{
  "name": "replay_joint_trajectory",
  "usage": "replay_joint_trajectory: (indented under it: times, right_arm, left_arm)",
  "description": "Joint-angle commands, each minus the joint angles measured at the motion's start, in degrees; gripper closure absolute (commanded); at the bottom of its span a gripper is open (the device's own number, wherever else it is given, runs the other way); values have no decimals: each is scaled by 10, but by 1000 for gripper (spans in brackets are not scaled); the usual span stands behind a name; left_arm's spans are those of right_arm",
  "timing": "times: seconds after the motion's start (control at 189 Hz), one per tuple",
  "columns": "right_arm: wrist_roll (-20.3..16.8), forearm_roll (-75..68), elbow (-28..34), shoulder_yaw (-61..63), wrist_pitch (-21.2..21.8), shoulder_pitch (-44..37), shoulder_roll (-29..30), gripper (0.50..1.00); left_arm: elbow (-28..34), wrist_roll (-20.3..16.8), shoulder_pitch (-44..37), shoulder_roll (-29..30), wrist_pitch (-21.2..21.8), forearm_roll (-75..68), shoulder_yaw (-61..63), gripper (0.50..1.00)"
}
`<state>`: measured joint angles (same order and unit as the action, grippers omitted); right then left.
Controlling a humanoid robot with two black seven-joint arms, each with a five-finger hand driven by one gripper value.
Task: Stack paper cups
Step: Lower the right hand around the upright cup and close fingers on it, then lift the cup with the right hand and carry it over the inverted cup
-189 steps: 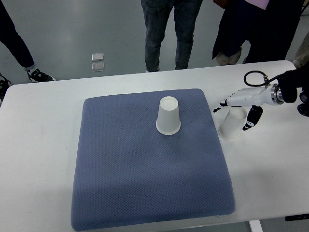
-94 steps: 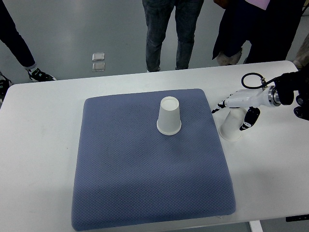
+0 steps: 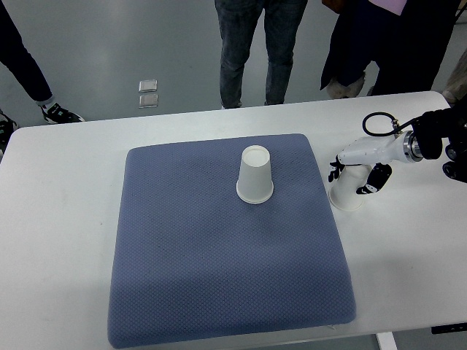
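A white table (image 3: 66, 219) fills most of the view, its far edge running along the grey floor and its near right corner showing a bit of the frame underneath. A large blue-grey padded mat (image 3: 219, 270) lies flat on the middle of it, roughly square with rounded corners, leaving bare white tabletop on the left, the right and along the far side. To the right of the mat, just off its edge, an upside-down white paper cup (image 3: 346, 195) stands directly on the tabletop. The table's right end carries nothing else that I can make out.
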<state>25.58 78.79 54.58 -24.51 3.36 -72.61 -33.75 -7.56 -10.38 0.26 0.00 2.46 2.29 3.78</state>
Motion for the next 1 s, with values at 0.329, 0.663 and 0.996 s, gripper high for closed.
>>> replay_joint_trajectory:
  times: [0.329, 0.663, 0.996]
  right_arm:
    - [0, 0, 0, -2, 2, -4, 0, 838]
    - [1, -1, 0, -3, 6, -24, -10, 848]
    - [7, -2, 1, -3, 22, -66, -18, 850]
  left_arm:
    - [0, 0, 0, 0, 0, 0, 0, 500]
    - [0, 0, 0, 0, 0, 0, 0, 500]
    - [0, 0, 0, 0, 0, 0, 0, 500]
